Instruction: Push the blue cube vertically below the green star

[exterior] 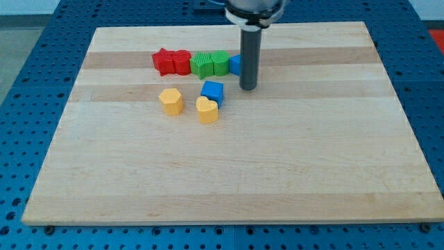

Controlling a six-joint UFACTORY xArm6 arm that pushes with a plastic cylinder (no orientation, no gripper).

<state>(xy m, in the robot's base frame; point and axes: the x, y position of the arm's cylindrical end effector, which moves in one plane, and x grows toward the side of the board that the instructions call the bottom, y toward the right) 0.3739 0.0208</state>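
My tip [248,87] resting on the wooden board [312,160], holding nothing, having no jaws to open or close; standing just to the view's right of the blue cube [213,91] with a small gap showing between them; rod partly covering a second blue block [235,64] behind it, shape not clear, contact there impossible to tell.

Blue cube sitting below the view's top row, touching the yellow heart-like block [207,110] at its lower left; lying below and slightly right of the green star [202,64].

Counting: two red blocks [171,61] side by side; two green, the star and a green block [220,62] beside it; two blue; two yellow, the second a yellow hexagon-like block [171,101] further to the view's left.

Board lying on a blue perforated table [28,83].
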